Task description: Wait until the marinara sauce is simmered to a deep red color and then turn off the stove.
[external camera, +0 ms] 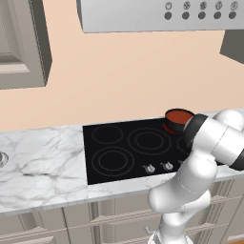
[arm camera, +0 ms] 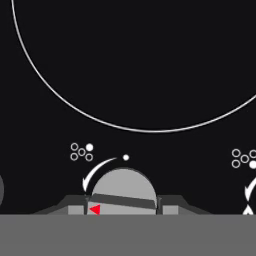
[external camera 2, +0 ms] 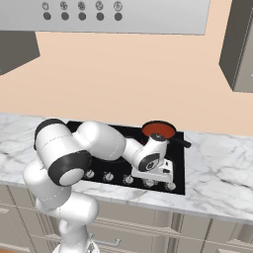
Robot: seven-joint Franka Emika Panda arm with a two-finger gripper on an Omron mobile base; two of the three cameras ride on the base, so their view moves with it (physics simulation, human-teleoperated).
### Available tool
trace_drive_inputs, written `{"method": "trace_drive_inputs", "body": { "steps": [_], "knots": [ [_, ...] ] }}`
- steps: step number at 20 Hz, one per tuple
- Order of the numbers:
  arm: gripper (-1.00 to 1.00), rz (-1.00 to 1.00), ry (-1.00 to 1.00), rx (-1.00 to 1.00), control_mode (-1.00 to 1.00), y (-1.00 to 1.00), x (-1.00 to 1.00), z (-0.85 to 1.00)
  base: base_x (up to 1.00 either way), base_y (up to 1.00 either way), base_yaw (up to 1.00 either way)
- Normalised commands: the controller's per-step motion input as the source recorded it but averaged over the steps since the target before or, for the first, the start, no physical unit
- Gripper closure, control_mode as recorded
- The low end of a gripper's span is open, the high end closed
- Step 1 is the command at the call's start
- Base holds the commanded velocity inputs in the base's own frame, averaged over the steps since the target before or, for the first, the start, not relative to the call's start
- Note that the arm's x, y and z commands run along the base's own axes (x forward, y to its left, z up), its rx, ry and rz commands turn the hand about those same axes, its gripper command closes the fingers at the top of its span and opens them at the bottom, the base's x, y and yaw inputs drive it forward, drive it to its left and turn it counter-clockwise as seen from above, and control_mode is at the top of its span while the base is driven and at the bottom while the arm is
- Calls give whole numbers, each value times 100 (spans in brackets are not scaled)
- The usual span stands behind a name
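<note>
- Sitting at the back right burner of the wide flat black glass cooktop (external camera: 119, 152), beyond the fingers: a small dark round pot (external camera 2: 159, 129) rimming a flat patch of smooth marinara sauce (external camera 2: 159, 128), now looking a fairly deep red.
- Judging the waiting part as likely close to finished but still the step now in hand, and the switching-off as the step after it.
- Hanging low over the front row of small silver knobs: the white arm's two-finger gripper (external camera 2: 159, 177), close above the right end of the row.
- Looking along the hand: a round grey knob (arm camera: 124, 192) lying straight ahead between the two small dark finger tips, crossed by a dark bar with a red pointer mark at its left end.
- Flanking that knob closely on either side: the finger tips, narrowly parted and apparently bracketing it; impossible to confirm actual contact or a firm pinch.
- Curving beyond the knob: a thin grey burner ring outline (arm camera: 150, 127).
- Remaining, by this reading: the rest of the wait, then twisting the knob to off.
</note>
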Motion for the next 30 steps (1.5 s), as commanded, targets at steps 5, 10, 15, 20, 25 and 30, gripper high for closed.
{"method": "trace_drive_inputs", "body": {
  "steps": [5, 10, 15, 20, 25, 30],
  "knots": [
    [100, 0, 0, 0, -100, 0, 0, 0, 0, 0, 0],
    [100, 0, 0, 0, -100, 0, 0, 0, 0, 0, 0],
    [100, 0, 0, 0, -100, 0, 0, 0, 0, 0, 0],
    [100, 0, 0, 0, -100, 0, 0, 0, 0, 0, 0],
    [100, 0, 0, 0, -100, 0, 0, 0, 0, 0, 0],
    [100, 0, 0, 0, -100, 0, 0, 0, 0, 0, 0]
  ]
}}
